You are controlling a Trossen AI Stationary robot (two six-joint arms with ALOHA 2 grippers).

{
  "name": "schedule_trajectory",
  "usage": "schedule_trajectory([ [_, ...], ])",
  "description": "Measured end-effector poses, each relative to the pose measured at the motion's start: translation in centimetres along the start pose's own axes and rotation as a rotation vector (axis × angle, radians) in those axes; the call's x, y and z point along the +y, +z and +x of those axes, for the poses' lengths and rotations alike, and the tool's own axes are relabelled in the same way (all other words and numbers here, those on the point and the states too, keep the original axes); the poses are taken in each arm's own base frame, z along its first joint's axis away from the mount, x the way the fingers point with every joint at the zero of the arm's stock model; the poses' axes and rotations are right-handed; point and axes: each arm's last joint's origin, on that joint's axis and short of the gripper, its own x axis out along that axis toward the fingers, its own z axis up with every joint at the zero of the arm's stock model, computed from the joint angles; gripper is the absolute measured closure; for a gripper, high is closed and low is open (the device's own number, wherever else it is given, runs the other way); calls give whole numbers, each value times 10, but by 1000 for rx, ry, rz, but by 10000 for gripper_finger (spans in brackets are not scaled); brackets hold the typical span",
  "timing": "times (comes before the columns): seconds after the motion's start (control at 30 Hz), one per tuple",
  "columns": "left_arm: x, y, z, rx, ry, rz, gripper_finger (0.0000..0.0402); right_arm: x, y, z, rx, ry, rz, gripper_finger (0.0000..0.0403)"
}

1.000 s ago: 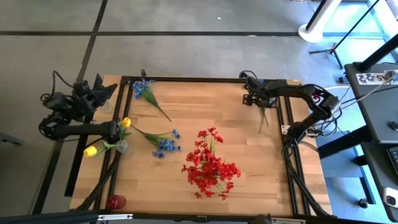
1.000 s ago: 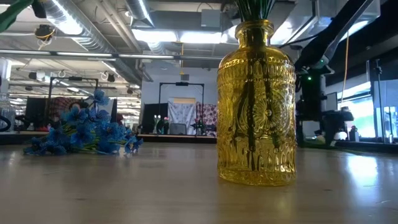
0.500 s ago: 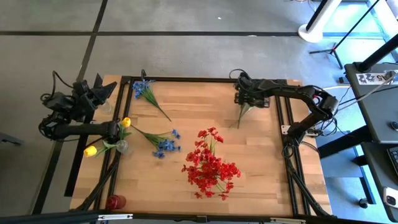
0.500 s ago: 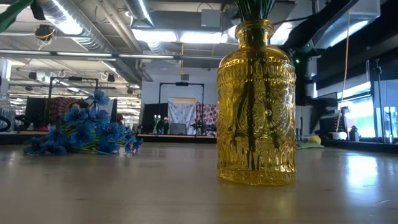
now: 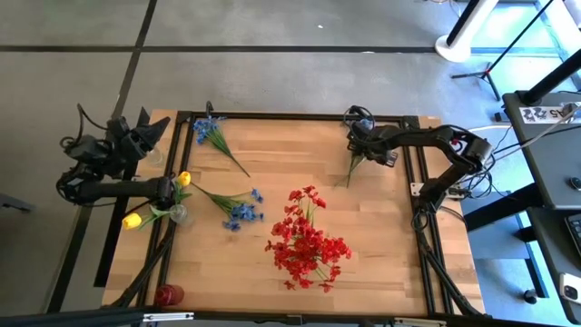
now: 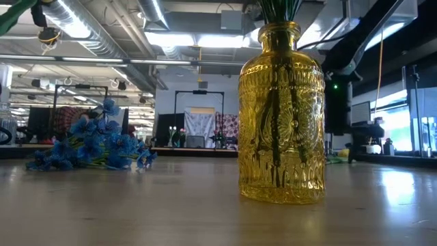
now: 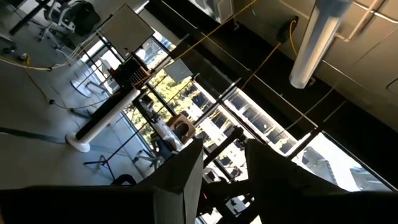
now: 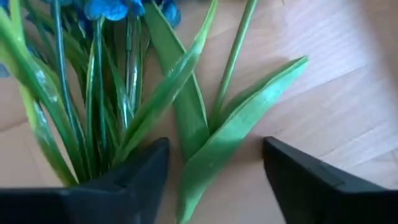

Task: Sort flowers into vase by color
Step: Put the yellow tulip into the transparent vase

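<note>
Green leafy stem, beside a blue-bloomed sprig (image 8: pixel 118 74), lay between the right gripper's (image 5: pixel 360 151) parted fingers (image 8: pixel 134 177) at the table's (image 5: pixel 272 182) far right corner, running lengthwise out past the jaws, not visibly clamped. The left gripper (image 5: pixel 172 189), far off at the left edge, held nothing. A yellow glass vase (image 6: pixel 281 113) held green stems.

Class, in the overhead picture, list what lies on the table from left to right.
Yellow flowers → blue flowers at the far edge → blue flowers nearer the middle → red flowers → right hand.
</note>
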Motion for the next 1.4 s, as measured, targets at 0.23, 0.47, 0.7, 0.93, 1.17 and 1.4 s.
schedule_trajectory([
  [0.23,1,-2,1,24,5,15,285,1,-3,2,-27,-12,-28,304],
  [0.47,-1,-4,3,43,-14,3,285,-13,-3,-23,39,-4,-123,386],
  [0.7,-2,-5,3,74,-50,7,285,-34,7,-78,56,-41,-292,396],
  [0.93,-13,-10,9,202,-240,-1,285,-42,0,-141,71,-92,-504,398],
  [1.17,-34,-26,39,280,-363,106,285,-35,-14,-209,-46,22,-565,399],
  [1.4,-48,-27,52,300,-413,152,285,-29,-37,-270,-219,316,-617,399],
])
